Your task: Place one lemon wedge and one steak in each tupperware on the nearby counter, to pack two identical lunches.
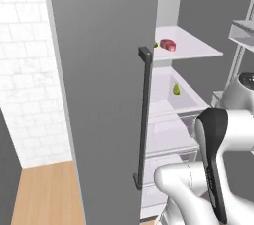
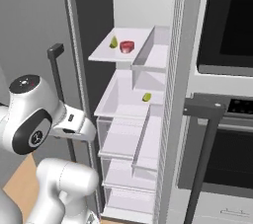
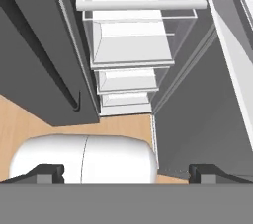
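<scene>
Two lemon wedges (image 2: 113,42) and one steak (image 2: 127,46) sit on the fridge shelves (image 2: 111,53), so with your pincer (image 3: 126,172) spread wide and empty, grip the probably soft, slippery steak across its thick sides.

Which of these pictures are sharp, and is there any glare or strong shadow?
Left base view: sharp, flat light, no glare on the fridge door. Right base view: steak crisp, shadows soft. Hand view: sharp; drawers look stretched by perspective.
</scene>
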Robot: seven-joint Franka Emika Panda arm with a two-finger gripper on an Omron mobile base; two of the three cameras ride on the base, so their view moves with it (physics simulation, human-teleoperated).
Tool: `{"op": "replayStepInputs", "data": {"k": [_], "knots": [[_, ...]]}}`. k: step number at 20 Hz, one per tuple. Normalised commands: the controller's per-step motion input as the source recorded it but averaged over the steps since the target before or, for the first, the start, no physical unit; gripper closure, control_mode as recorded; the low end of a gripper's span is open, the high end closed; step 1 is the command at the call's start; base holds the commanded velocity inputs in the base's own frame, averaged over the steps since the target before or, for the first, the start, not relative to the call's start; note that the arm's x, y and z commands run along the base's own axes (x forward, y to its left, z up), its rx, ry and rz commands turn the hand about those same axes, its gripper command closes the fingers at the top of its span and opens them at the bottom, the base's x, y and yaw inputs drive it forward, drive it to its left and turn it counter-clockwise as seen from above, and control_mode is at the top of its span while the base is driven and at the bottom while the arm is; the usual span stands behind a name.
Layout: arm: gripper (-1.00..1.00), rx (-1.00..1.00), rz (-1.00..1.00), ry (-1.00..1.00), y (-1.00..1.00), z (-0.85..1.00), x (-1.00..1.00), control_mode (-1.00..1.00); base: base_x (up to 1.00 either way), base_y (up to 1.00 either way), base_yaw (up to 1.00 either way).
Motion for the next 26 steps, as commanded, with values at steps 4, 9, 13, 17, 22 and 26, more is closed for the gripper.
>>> {"op": "replayStepInputs", "data": {"k": [4,9,13,17,22,26], "knots": [[-1.00,0.00,0.00,0.00,0.00,0.00,0.00,1.00,0.13,0.00,-0.01],[-1.00,0.00,0.00,0.00,0.00,0.00,0.00,1.00,0.16,0.00,0.00],[-1.00,-0.01,0.00,-0.03,0.00,0.00,0.69,-1.00,0.19,0.00,0.00],[-1.00,-0.03,-0.06,-0.13,-0.02,0.00,1.00,-1.00,0.00,0.00,0.00],[-1.00,-0.01,-0.08,-0.06,-0.20,-0.01,0.62,-1.00,0.00,0.00,0.00],[-1.00,0.00,-0.07,-0.06,-0.20,-0.12,0.98,-1.00,0.00,0.00,0.00]]}}
